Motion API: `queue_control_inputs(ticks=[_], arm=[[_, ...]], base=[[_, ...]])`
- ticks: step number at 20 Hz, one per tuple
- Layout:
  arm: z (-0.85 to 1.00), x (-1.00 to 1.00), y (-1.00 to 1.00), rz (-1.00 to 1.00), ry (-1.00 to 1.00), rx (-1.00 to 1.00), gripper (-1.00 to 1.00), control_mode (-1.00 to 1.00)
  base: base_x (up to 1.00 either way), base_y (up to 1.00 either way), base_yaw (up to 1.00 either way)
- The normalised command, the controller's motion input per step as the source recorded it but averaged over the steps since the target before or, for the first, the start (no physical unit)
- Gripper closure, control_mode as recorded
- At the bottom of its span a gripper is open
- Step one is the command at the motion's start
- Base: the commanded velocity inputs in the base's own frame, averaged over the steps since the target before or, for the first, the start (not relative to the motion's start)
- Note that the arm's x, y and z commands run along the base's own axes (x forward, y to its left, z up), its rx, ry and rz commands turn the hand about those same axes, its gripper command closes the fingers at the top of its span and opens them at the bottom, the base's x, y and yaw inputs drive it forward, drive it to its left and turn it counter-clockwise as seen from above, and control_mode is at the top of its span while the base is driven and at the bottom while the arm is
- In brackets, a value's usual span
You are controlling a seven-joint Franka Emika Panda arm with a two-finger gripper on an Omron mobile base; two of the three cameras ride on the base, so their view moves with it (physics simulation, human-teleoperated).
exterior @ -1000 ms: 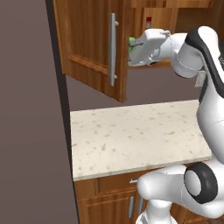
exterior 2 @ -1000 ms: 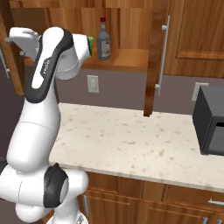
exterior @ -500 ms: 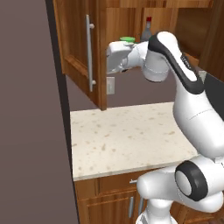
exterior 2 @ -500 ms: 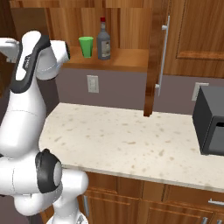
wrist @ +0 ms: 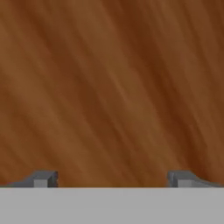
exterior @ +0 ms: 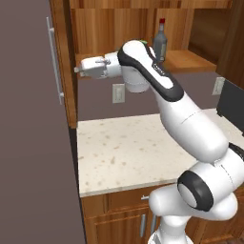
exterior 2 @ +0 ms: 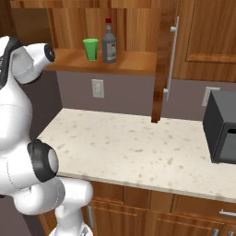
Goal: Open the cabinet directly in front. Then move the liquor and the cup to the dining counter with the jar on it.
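The cabinet (exterior: 114,28) stands open, its left door (exterior: 59,57) swung far out to the left and its right door (exterior 2: 162,60) edge-on. On its shelf the liquor (exterior 2: 109,44) stands next to the green cup (exterior 2: 91,48). From the left base the liquor (exterior: 160,45) rises behind my arm and the cup (exterior: 142,42) barely peeks over it. My gripper (exterior: 77,70) is open and empty, its tips close to the left door's inner face. In the hand view the gripper (wrist: 112,179) faces bare wood. The dining counter and the jar are out of view.
A speckled countertop (exterior 2: 138,147) runs below the cabinet, with a wall outlet (exterior 2: 97,87) above it. A dark microwave (exterior 2: 221,133) sits at its right end. A tall dark panel (exterior: 28,143) closes off the left side.
My arm has swung to the left, away from the cup and liquor, and the left cabinet door has gone with it from half open to wide open.
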Motion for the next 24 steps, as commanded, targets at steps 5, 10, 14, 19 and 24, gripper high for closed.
queue_control_inputs(ticks=[5,10,14,19,24], arm=[[0.15,-0.37,-0.80,-0.05,-0.27,0.05,-1.00,-1.00],[0.18,-0.45,-1.00,-0.30,-0.22,-0.01,-1.00,-1.00],[0.09,-0.21,-0.81,-0.42,-0.01,-0.15,-1.00,-1.00],[0.03,-0.03,-0.41,-0.48,0.00,-0.20,-1.00,-1.00],[0.00,0.00,-0.52,-0.54,0.04,-0.15,-1.00,-1.00]], base=[[0.00,0.00,0.00],[0.00,0.00,0.00],[0.00,0.00,0.00],[0.00,0.00,0.00],[0.00,0.00,0.00]])
